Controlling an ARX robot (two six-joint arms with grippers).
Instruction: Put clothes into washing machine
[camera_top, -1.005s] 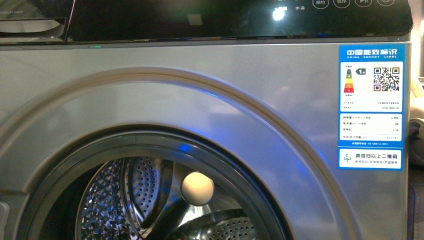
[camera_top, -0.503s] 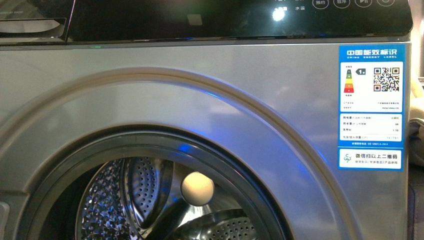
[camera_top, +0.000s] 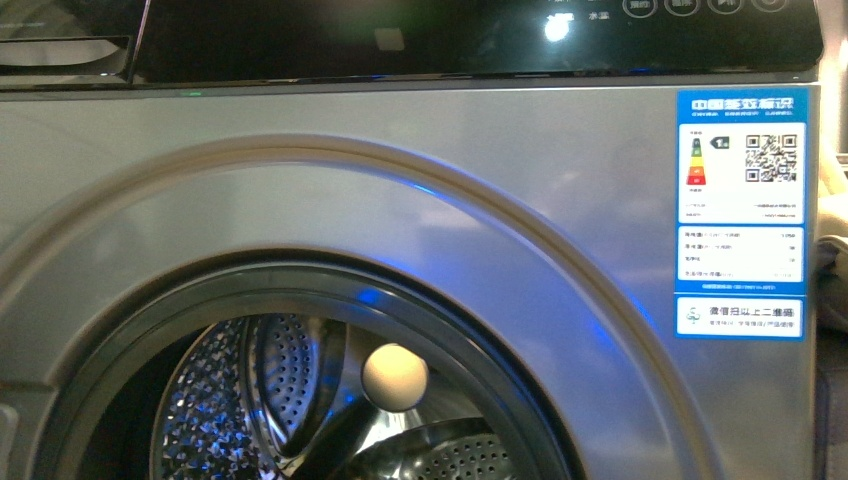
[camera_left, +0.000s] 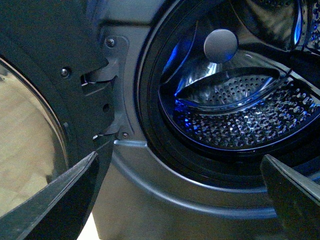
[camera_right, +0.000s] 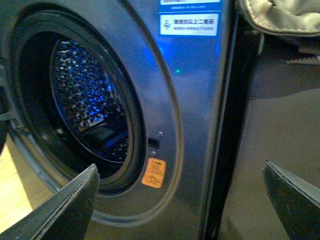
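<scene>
The silver-grey washing machine (camera_top: 400, 200) fills the front view, with its black control panel (camera_top: 450, 40), blue-white energy label (camera_top: 740, 210) and open porthole onto the perforated steel drum (camera_top: 290, 390). No grey-blue clothes show in any view, and what I see of the drum (camera_left: 240, 110) holds none. My left gripper (camera_left: 177, 200) is open and empty, low in front of the porthole rim next to the open door (camera_left: 40, 75). My right gripper (camera_right: 180, 205) is open and empty, facing the machine's front right edge (camera_right: 200, 100). Neither gripper shows in the front view.
A pale round knob (camera_top: 395, 377) sits at the back of the drum. The door hinge (camera_left: 107, 80) is beside the porthole. An orange sticker (camera_right: 154, 172) marks the front. A beige cloth bundle (camera_right: 280, 15) lies to the right of the machine, past a dark gap (camera_right: 235, 125).
The front view has shifted very slightly and the label is now a little blurred. Nothing else differs.
</scene>
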